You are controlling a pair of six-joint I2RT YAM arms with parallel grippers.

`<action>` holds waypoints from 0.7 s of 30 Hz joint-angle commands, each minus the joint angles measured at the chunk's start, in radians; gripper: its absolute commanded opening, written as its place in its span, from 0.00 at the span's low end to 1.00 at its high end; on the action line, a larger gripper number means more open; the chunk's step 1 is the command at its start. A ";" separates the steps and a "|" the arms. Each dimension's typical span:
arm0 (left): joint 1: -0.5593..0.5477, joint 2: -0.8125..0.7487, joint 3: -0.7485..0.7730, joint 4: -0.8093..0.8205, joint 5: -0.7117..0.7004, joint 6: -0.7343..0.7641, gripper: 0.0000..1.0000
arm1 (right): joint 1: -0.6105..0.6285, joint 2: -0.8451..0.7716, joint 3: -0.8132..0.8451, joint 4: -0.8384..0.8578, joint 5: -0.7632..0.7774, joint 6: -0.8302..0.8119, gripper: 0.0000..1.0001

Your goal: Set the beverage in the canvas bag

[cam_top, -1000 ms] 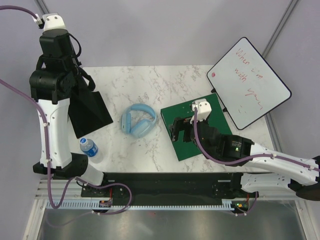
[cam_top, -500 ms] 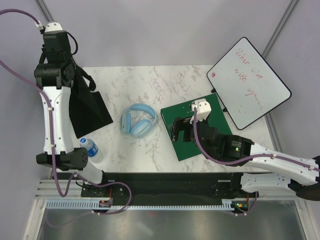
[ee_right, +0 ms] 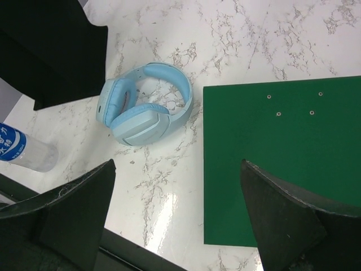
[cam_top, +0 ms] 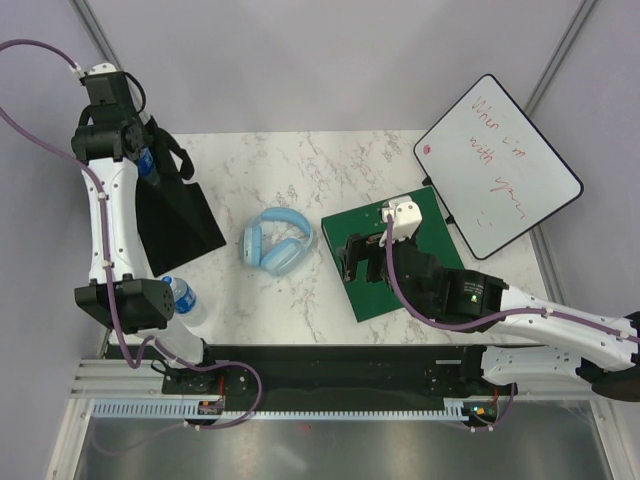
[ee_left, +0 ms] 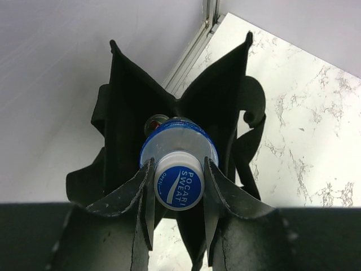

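Note:
A clear beverage bottle [ee_left: 179, 148] with a blue label and a blue cap hangs upright, and my left gripper [ee_left: 179, 165] is shut on its cap. Its lower end sits in the open mouth of the black canvas bag [ee_left: 127, 96]. From the top view, the left gripper [cam_top: 140, 160] is over the far end of the bag [cam_top: 178, 215] at the table's left side. My right gripper [ee_right: 177, 164] is open and holds nothing, hovering where the green board [ee_right: 282, 164] meets the marble. In the top view the right gripper [cam_top: 357, 258] is above that board [cam_top: 385, 290].
A second clear bottle [cam_top: 182, 297] stands near the left arm's base, its blue label [ee_right: 12, 144] also in the right wrist view. Light blue headphones [cam_top: 278, 242] lie mid-table. A whiteboard [cam_top: 497, 165] with red writing leans over the far right corner. The bag's handles [ee_left: 251, 110] spill onto the marble.
My left arm has come down with the bottle still in its grip, uncovering more of the bag. The right arm has not moved.

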 commanded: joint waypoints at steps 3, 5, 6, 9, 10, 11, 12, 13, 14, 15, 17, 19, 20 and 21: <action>0.021 0.007 -0.030 0.186 0.032 -0.032 0.02 | -0.004 0.009 0.021 0.051 -0.007 -0.022 0.98; 0.023 0.026 -0.033 0.193 0.039 -0.032 0.02 | -0.006 0.011 0.024 0.054 -0.013 -0.022 0.98; 0.023 0.032 -0.033 0.194 0.047 -0.035 0.02 | -0.004 0.011 0.024 0.055 -0.015 -0.023 0.98; 0.023 0.058 -0.034 0.206 0.050 -0.038 0.02 | -0.006 0.011 0.022 0.054 -0.016 -0.023 0.98; 0.023 0.069 -0.030 0.206 0.050 -0.038 0.02 | -0.004 0.008 0.022 0.054 -0.018 -0.022 0.98; 0.024 0.076 -0.030 0.206 0.053 -0.037 0.02 | -0.004 0.008 0.021 0.054 -0.018 -0.020 0.98; 0.023 0.089 -0.028 0.206 0.059 -0.038 0.02 | -0.004 0.006 0.021 0.054 -0.019 -0.020 0.98; 0.023 0.092 -0.036 0.206 0.059 -0.041 0.02 | -0.006 0.006 0.019 0.054 -0.018 -0.022 0.98; 0.023 0.095 -0.039 0.208 0.058 -0.044 0.02 | -0.006 0.009 0.019 0.054 -0.016 -0.022 0.98; 0.024 0.099 -0.045 0.209 0.061 -0.049 0.02 | -0.006 0.008 0.019 0.054 -0.018 -0.019 0.98; 0.030 0.109 -0.059 0.211 0.067 -0.054 0.02 | -0.006 0.011 0.021 0.054 -0.018 -0.017 0.98; 0.038 0.113 -0.080 0.209 0.084 -0.060 0.02 | -0.006 0.011 0.019 0.054 -0.021 -0.017 0.98; 0.046 0.110 -0.090 0.211 0.087 -0.069 0.02 | -0.007 0.009 0.019 0.057 -0.021 -0.017 0.98; 0.049 0.112 -0.108 0.211 0.086 -0.072 0.02 | -0.006 0.011 0.018 0.055 -0.021 -0.016 0.98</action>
